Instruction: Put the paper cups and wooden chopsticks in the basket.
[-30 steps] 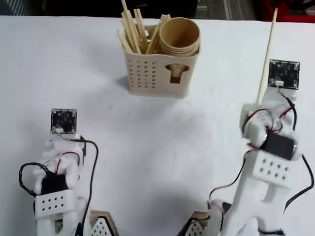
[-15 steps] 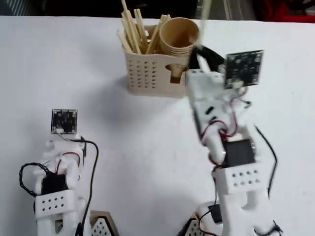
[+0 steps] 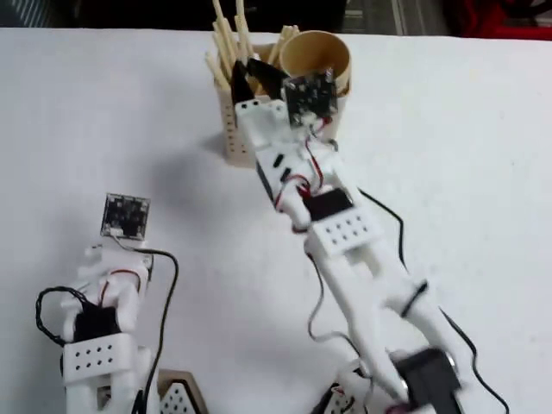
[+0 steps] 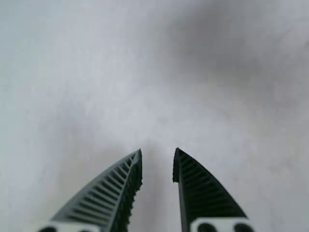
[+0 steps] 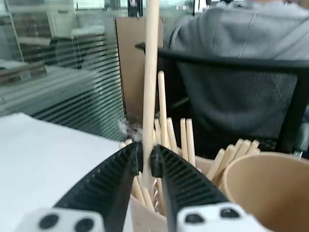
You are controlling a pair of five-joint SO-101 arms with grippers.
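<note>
The cream perforated basket (image 3: 231, 131) stands at the table's far middle, holding several wooden chopsticks (image 3: 224, 45) and a stack of paper cups (image 3: 316, 57). My right gripper (image 3: 252, 78) is stretched out over the basket's chopstick side. In the right wrist view this gripper (image 5: 146, 155) is shut on one upright chopstick (image 5: 151, 72), just above the basket rim (image 5: 145, 212), with the other chopsticks (image 5: 186, 140) behind it and a cup (image 5: 263, 188) beside it. My left gripper (image 4: 157, 164) hangs over bare white table near the front left, open by a narrow gap with nothing between its fingers.
The left arm (image 3: 99, 328) sits folded at the front left corner. White table (image 3: 466, 172) lies open on both sides of the basket. In the right wrist view a person in grey sits on a mesh chair (image 5: 251, 82) beyond the table's far edge.
The right arm has swung from the right side of the table leftward and forward, carrying the chopstick over the basket. The left arm has barely shifted.
</note>
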